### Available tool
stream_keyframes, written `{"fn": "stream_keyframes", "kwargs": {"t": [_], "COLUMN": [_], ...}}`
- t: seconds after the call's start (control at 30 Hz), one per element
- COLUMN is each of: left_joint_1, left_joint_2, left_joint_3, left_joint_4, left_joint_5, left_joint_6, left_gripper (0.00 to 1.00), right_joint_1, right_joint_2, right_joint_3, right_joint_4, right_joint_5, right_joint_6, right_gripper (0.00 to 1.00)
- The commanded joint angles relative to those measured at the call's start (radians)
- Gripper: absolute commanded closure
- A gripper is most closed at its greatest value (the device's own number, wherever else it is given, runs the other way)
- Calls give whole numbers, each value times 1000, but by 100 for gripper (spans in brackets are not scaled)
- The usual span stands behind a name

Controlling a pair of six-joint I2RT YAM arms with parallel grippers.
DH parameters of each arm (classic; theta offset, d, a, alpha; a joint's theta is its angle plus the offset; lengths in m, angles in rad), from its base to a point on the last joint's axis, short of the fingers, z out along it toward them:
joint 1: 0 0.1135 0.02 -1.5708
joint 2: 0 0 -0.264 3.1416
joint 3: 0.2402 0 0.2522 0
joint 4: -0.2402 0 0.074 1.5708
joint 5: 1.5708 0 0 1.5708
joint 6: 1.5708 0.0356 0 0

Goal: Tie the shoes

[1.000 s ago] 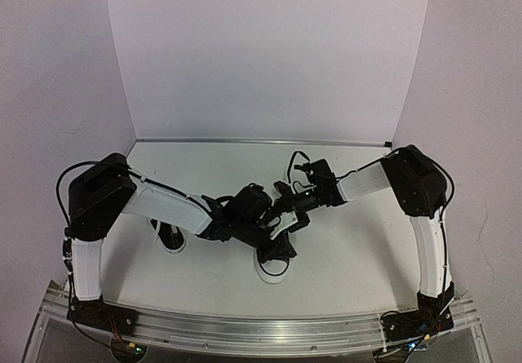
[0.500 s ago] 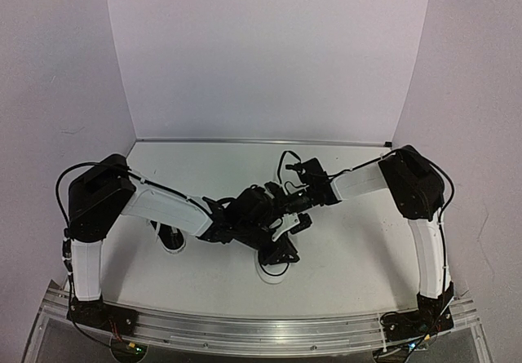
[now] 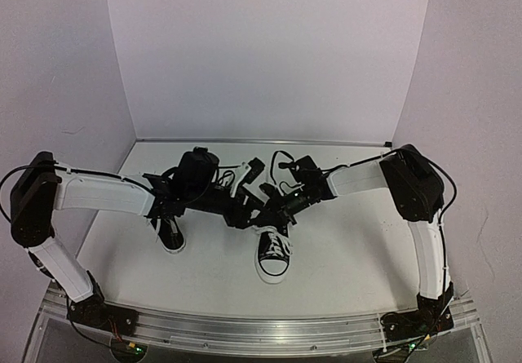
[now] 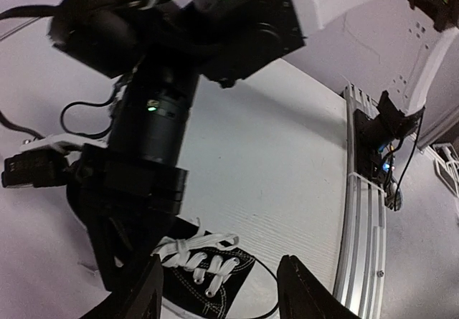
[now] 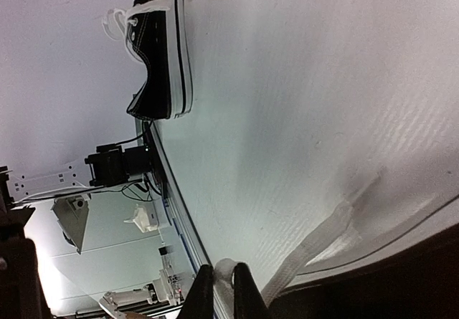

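Note:
Two black shoes with white laces and toe caps stand on the table. One shoe [image 3: 273,257] is at the middle front, toe toward the near edge. The other shoe [image 3: 170,234] stands to its left and also shows in the right wrist view [image 5: 161,46]. My left gripper [image 3: 247,193] hangs open above and behind the middle shoe [image 4: 215,279], whose laces [image 4: 193,251] show between its fingers [image 4: 147,290], untouched. My right gripper [image 3: 271,210] sits low at that shoe's heel end, shut on a loop of white lace [image 5: 315,244] pinched between its fingertips [image 5: 226,294].
White walls close the table at the back and on both sides. An aluminium rail [image 3: 261,324] runs along the near edge, also seen in the left wrist view [image 4: 362,240]. The two arms meet closely over the middle shoe.
My left gripper has opened and its arm has swung back and to the left, uncovering the middle shoe. The right gripper has shifted a little left and lower, still on the lace.

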Motion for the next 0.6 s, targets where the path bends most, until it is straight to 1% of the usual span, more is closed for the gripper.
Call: {"fn": "stream_keyframes", "kwargs": {"t": [0.0, 0.07, 0.13, 0.2, 0.27, 0.43, 0.57], "left_joint_1": [52, 68, 82, 95, 105, 112, 114], "left_joint_2": [-55, -60, -53, -33, -3, 64, 109], "left_joint_3": [-75, -93, -107, -105, -88, -63, -34], "left_joint_4": [69, 72, 79, 74, 63, 77, 54], "left_joint_5": [-62, -95, -132, -139, -134, -98, -60], "left_joint_6": [-128, -149, -172, -194, -210, -231, -202], "left_gripper": [42, 42, 41, 40, 40, 41, 43], "right_joint_1": [29, 30, 30, 26, 19, -30, -67], "right_joint_2": [-37, -53, -78, -105, -142, -254, -330], "right_joint_3": [45, 46, 46, 45, 34, -35, -131], "right_joint_4": [-62, -75, -89, -110, -120, -124, -141], "right_joint_5": [3, 1, 9, 16, 27, 59, 88], "right_joint_6": [-48, -55, -64, -74, -78, -76, -89], "right_gripper": [86, 79, 67, 58, 50, 44, 44]}}
